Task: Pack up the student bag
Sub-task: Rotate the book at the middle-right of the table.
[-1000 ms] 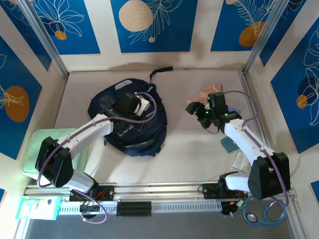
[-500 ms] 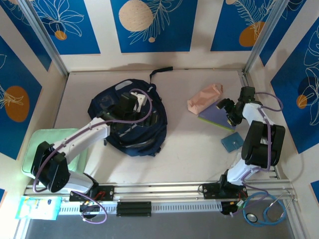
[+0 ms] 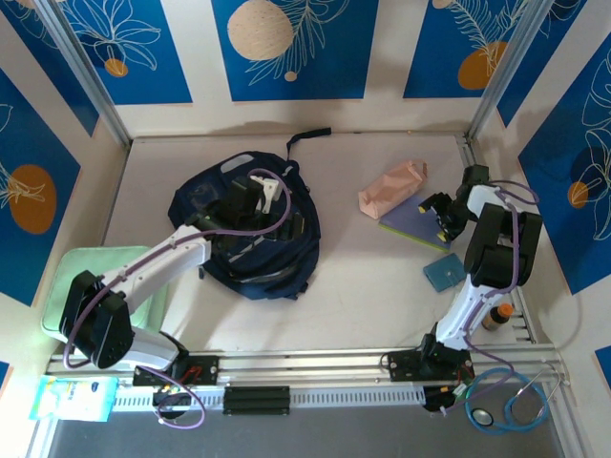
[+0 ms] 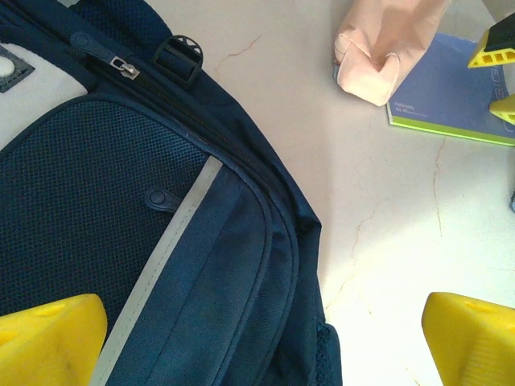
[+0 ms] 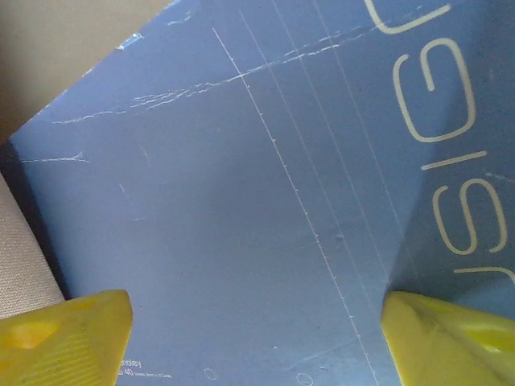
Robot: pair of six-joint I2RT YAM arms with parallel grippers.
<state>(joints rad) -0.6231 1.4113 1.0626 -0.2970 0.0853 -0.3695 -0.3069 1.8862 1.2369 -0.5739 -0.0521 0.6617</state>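
Note:
The student bag [image 3: 250, 234], a large dark navy backpack, lies left of the table's middle, and its navy fabric and light stripe show close up in the left wrist view [image 4: 161, 241]. My left gripper [image 3: 275, 191] hovers over the bag's upper right part. It is open [image 4: 261, 346], with its yellow fingertips [image 4: 48, 342] wide apart and nothing held. A blue notebook [image 3: 412, 224] lies at the right beside a pink pouch [image 3: 391, 186]. My right gripper [image 3: 437, 212] stands open just over the notebook's cover [image 5: 241, 177], its fingertips [image 5: 68, 342] spread across it.
A small teal book [image 3: 444, 272] lies on the table near the right arm. A pale green tray [image 3: 59, 286] sits off the left edge. An orange-capped bottle [image 3: 492, 315] stands by the right rail. Walls close in the back and sides.
My right arm swung from the table's middle out to the right and now sits over the blue notebook. My left gripper opened wider above the bag and shifted slightly.

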